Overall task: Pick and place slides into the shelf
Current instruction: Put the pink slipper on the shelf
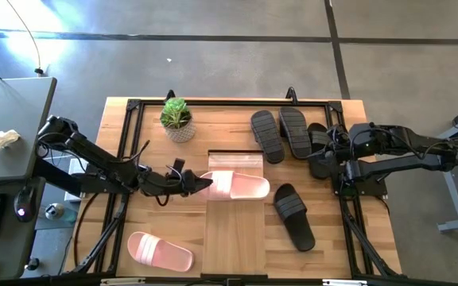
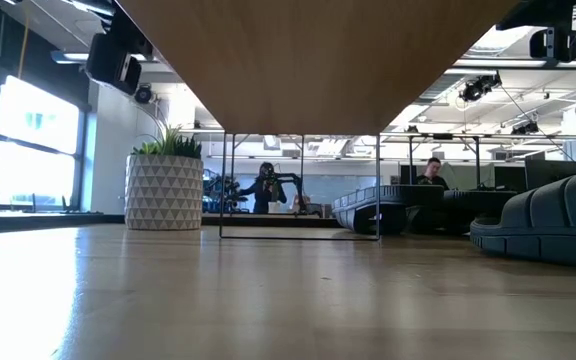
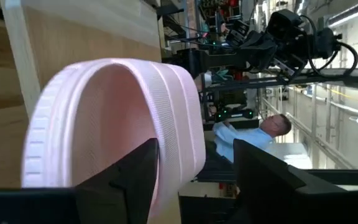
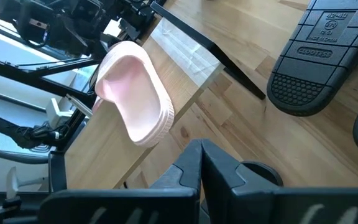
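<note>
One pale pink slide (image 1: 241,186) lies across the shelf's plank top (image 1: 235,238), sole down, with its strap (image 3: 166,106) toward the left arm. My left gripper (image 1: 205,183) is open at that strap end. One finger (image 3: 135,180) is under the strap's arch and the other (image 3: 260,180) is outside it, with a gap showing. The second pink slide (image 1: 160,251) rests on the table near the left. Several black slides lie on the table's right half (image 1: 294,214), (image 1: 267,135), (image 1: 294,131). My right gripper (image 4: 201,163) is shut above the far right, by a black slide (image 1: 320,151). My left gripper comes level from the table's left, with its fingers on either side of one side of the pink slide's strap (image 3: 182,155). The outer finger stands clear of the strap. I cannot tell whether the inner finger touches it.
A potted plant (image 1: 177,119) stands at the far left of the table. A black frame (image 1: 133,107) runs along the table's edges. In the low view the shelf's underside (image 2: 308,60) spans the top and its thin legs (image 2: 220,185) stand beyond. People are in the room behind.
</note>
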`<state>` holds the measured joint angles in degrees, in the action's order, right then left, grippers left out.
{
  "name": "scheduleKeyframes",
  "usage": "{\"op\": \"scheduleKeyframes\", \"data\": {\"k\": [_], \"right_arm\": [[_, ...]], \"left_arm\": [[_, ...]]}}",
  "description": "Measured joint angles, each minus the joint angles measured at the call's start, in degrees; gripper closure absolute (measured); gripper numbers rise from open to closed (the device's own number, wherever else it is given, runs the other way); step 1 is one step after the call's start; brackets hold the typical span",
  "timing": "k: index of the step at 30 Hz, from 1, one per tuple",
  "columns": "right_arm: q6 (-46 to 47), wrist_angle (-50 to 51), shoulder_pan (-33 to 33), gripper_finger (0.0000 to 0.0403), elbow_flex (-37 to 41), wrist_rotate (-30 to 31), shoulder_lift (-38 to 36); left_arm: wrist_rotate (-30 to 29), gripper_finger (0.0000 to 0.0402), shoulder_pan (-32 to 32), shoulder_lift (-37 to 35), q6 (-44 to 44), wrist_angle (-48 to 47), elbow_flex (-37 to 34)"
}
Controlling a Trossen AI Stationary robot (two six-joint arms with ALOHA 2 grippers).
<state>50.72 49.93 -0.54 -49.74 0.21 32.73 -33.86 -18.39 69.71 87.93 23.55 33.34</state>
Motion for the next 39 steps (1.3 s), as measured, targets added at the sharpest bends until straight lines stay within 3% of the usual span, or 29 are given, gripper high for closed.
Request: {"op": "scheduleKeyframes", "data": {"k": [5,13,18,22,25,28,34,39], "right_arm": [[-0.04,0.17,0.0,0.0402,0.0,0.0,0.0],[-0.15,0.42,0.0,0.0402,0.0,0.0,0.0],[-0.15,0.48,0.0,0.0402,0.0,0.0,-0.02],[-0.15,0.58,0.0,0.0402,0.0,0.0,-0.02],[-0.17,0.76,0.0,0.0402,0.0,0.0,-0.03],[-0.19,0.93,0.0,0.0402,0.0,0.0,-0.03],[-0.18,1.19,0.0,0.0402,0.0,0.0,-0.01],[-0.48,1.31,0.0,0.0402,0.0,0.0,0.37]], "left_arm": [[0.71,0.0227,0.0,-5.22,-3.54,-2.75,-0.02],[6.62,0.0263,-0.02,-13.61,-0.85,-20.03,-0.1],[14.97,0.0283,-0.85,-17.18,-2.92,-22.8,1.72],[24.91,0.03,-3.73,-18.81,-1.01,-30.6,4.08],[31.84,0.0312,-7.55,-19.32,4.71,-37.91,5.64],[34.47,0.0324,-13.49,-19.1,12.23,-42.83,6.47],[33.36,0.0344,-28.2,-15.4,30.61,-51.59,6.95],[26.66,0.035,-38.89,-11.23,47.52,-57.17,6.87]]}}
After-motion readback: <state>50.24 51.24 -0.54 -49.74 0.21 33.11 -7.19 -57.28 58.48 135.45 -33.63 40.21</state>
